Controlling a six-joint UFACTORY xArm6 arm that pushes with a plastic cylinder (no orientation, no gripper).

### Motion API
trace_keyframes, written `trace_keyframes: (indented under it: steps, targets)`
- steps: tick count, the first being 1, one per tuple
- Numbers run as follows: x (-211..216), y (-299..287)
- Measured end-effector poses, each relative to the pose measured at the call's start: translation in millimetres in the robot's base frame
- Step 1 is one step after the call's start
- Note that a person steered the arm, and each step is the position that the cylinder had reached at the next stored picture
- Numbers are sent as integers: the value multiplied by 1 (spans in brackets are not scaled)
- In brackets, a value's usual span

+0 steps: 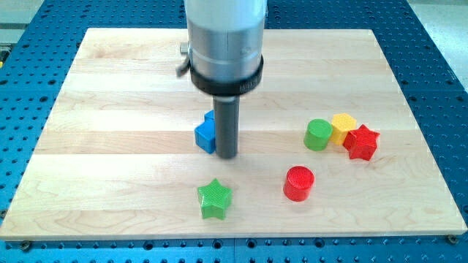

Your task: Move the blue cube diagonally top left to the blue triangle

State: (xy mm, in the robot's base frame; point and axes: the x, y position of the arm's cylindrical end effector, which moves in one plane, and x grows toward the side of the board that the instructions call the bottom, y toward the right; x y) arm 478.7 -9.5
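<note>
A blue block (206, 134) sits near the board's middle, partly hidden behind the rod; its front part looks like a cube. A second blue piece shows just above it at the rod's left edge; I cannot tell whether it is the blue triangle. My tip (227, 155) rests on the board right beside the blue block, at its right and slightly lower side, touching or nearly touching it. The arm's grey body hides the board above the rod.
A green star (214, 199) lies below the tip. A red cylinder (298, 183) is at lower right. A green cylinder (318, 135), a yellow block (343, 126) and a red star (361, 142) cluster at the right on the wooden board (110, 88).
</note>
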Motion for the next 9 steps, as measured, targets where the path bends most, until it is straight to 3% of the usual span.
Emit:
trace_keyframes:
  steps: [1,2,3,5,8,9]
  targets:
    - [-22,0]
    - [8,2]
    - [20,-34]
    - [-3,-41]
    - [22,-82]
    - [4,-89]
